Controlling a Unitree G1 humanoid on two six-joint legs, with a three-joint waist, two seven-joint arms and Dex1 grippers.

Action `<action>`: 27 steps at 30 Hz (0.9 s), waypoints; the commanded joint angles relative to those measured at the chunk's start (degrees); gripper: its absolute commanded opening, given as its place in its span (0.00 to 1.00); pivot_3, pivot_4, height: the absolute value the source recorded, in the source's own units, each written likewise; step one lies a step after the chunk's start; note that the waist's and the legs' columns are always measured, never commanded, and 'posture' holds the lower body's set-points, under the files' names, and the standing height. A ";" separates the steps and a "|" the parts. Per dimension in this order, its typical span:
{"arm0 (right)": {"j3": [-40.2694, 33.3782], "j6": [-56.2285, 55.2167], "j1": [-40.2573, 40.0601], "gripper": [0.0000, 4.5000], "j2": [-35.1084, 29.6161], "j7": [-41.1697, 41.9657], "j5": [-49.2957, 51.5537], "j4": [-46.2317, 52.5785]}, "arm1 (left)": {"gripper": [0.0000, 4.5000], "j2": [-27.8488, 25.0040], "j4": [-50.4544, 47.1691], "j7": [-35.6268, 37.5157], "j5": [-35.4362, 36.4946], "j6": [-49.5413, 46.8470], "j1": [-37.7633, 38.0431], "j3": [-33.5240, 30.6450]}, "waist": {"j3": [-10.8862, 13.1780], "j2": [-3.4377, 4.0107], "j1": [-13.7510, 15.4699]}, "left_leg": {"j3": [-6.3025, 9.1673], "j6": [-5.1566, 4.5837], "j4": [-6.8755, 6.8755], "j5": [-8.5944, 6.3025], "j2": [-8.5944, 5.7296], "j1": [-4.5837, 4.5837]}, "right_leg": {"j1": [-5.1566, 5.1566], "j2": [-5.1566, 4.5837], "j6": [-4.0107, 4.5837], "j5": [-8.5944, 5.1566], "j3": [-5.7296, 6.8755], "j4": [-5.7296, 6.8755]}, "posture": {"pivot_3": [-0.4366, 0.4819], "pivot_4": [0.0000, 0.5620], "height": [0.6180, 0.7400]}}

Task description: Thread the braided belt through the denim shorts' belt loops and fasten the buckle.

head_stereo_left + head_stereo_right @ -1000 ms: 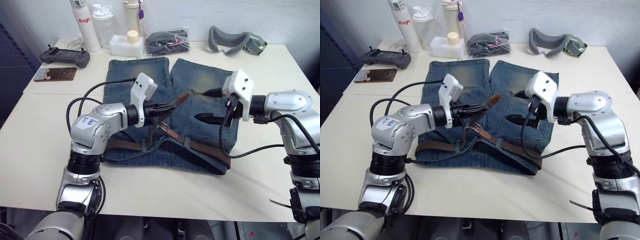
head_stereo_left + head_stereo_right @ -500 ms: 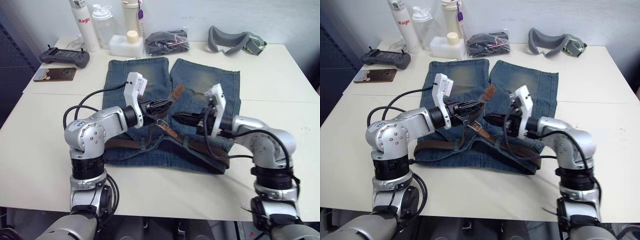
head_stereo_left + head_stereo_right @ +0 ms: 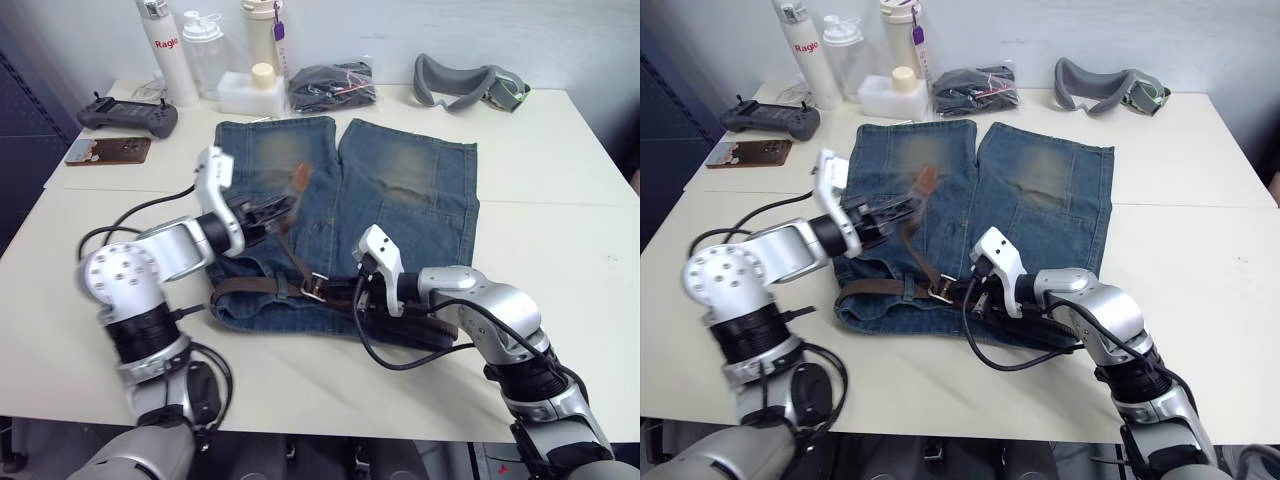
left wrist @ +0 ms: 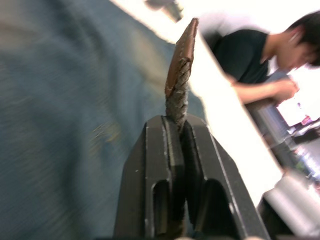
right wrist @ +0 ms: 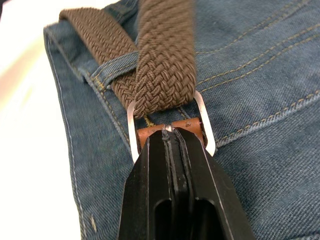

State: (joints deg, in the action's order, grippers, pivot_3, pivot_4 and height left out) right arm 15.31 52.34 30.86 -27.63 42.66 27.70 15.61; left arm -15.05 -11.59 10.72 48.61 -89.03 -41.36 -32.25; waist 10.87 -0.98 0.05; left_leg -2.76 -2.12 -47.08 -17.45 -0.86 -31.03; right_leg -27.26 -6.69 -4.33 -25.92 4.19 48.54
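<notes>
The denim shorts [image 3: 340,215] are lying flat mid-frame on the bench [image 3: 560,200]. The left tool [image 4: 178,122] is pinching the braided belt [image 5: 165,65]'s free tip, holding it up left of center. The right tool [image 5: 167,132] is clamping shut on the strap right at the buckle [image 5: 205,125], lower center at the waistband, where the belt is passing through a belt loop [image 5: 112,67].
</notes>
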 commanded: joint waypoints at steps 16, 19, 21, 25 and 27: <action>-6.14 3.75 5.82 0.02 -6.96 10.16 6.72 -2.20 | 0.00 -5.37 -5.74 3.98 7.44 0.75 10.76 -0.22 | -0.21 -0.36 -0.16 | 0.06 0.01 0.04 -0.01 0.01 -0.04 | -0.02 -0.03 0.02 -0.01 0.04 -0.06 | 0.48 0.27 0.31; -4.36 3.07 6.16 0.02 -5.16 9.56 5.66 -3.59 | 0.00 -3.46 -5.71 0.88 7.07 2.07 11.99 -2.44 | -0.21 -0.36 -0.08 | 0.06 0.00 0.02 -0.01 0.00 -0.05 | 0.00 -0.06 0.02 0.00 0.04 -0.07 | 0.48 0.27 0.31; -3.73 2.77 6.34 0.02 -4.28 9.39 5.21 -4.16 | 0.00 -3.12 -6.39 -0.35 6.87 2.45 13.42 -2.76 | -0.21 -0.36 -0.08 | 0.06 0.00 0.02 -0.01 -0.01 -0.05 | 0.00 -0.07 0.01 0.00 0.04 -0.08 | 0.48 0.27 0.31; -2.77 2.44 6.74 0.02 -2.71 9.46 4.95 -4.54 | 0.00 -5.09 -7.42 -0.78 5.88 4.11 17.29 -1.66 | -0.21 -0.36 -0.17 | 0.06 0.00 0.02 -0.01 -0.01 -0.08 | -0.03 -0.07 0.01 0.00 0.04 -0.07 | 0.48 0.27 0.31; -2.49 2.51 7.03 0.02 -1.82 9.20 4.92 -4.64 | 0.00 -5.10 -7.75 -0.28 5.36 5.55 20.29 -0.36 | -0.21 -0.35 -0.17 | 0.06 0.00 0.03 -0.01 0.00 -0.07 | -0.03 -0.07 0.01 0.00 0.04 -0.06 | 0.48 0.27 0.31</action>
State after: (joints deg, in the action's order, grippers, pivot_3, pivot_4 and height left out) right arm 13.17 56.00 36.93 -30.10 51.69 32.32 10.53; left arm -19.77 -17.73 9.98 54.58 -84.77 -23.11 -33.15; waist 10.66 -1.34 -0.11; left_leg -2.70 -2.12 -47.05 -17.47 -0.86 -31.08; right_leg -27.28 -6.75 -4.31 -25.92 4.23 48.47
